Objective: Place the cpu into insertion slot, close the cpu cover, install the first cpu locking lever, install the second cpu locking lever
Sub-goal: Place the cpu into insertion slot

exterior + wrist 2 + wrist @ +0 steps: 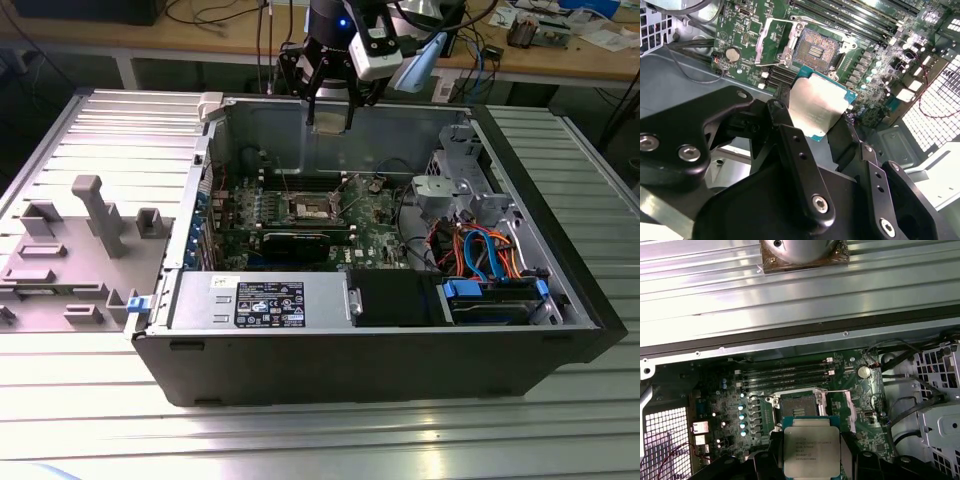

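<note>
My gripper (330,112) is shut on the cpu (817,107), a flat square chip with a silver-grey top held by its edges between the black fingers (790,135). It hangs near the height of the open computer case's rim, inside the far wall. On the green motherboard below, the insertion slot (815,50) lies bare, also seen at the slot (799,402) and the slot (314,208). The cpu cover (771,42), a thin silvery frame, stands swung up beside the slot. In the first wrist view the cpu (811,451) sits just short of the slot.
The case (560,330) lies open on a ribbed metal table (300,440). A power supply box (260,300) fills its near side, and a drive cage with blue and orange cables (490,260) is on the exterior view's right. Memory slots (785,375) run beside the slot. A grey fixture tray (70,250) lies on the left.
</note>
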`<state>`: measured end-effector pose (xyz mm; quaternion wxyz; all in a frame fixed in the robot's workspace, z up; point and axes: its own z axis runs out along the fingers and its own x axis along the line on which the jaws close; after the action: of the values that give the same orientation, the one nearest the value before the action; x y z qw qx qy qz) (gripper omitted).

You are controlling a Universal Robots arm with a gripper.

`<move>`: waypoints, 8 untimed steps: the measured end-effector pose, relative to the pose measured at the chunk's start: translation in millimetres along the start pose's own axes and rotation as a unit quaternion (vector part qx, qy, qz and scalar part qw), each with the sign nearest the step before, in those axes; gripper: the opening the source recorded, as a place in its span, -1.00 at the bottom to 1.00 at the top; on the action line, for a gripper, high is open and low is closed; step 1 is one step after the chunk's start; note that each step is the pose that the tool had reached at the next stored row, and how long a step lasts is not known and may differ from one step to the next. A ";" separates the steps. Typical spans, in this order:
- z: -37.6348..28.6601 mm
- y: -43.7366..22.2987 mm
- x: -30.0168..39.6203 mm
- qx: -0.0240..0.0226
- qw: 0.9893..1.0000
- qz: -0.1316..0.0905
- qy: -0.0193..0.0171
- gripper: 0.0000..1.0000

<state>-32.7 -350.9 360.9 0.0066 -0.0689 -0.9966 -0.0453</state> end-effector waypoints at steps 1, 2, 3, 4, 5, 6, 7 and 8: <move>0.0 0.0 0.0 0.000 1.000 0.000 0.000 0.08; 0.0 0.0 0.0 0.000 1.000 0.000 0.000 0.08; 0.0 0.0 0.0 0.000 1.000 0.000 0.000 0.08; 0.0 0.0 0.0 0.000 1.000 0.000 0.000 0.08; 0.0 0.0 0.0 0.000 1.000 0.000 0.000 0.08; 0.0 0.0 0.0 0.000 1.000 0.000 0.000 0.08; 0.0 0.0 0.0 0.000 1.000 0.000 0.000 0.08; 0.0 0.0 0.0 0.000 1.000 0.000 0.000 0.08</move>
<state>-32.6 -351.0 360.9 0.0065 -0.0693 -0.9965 -0.0453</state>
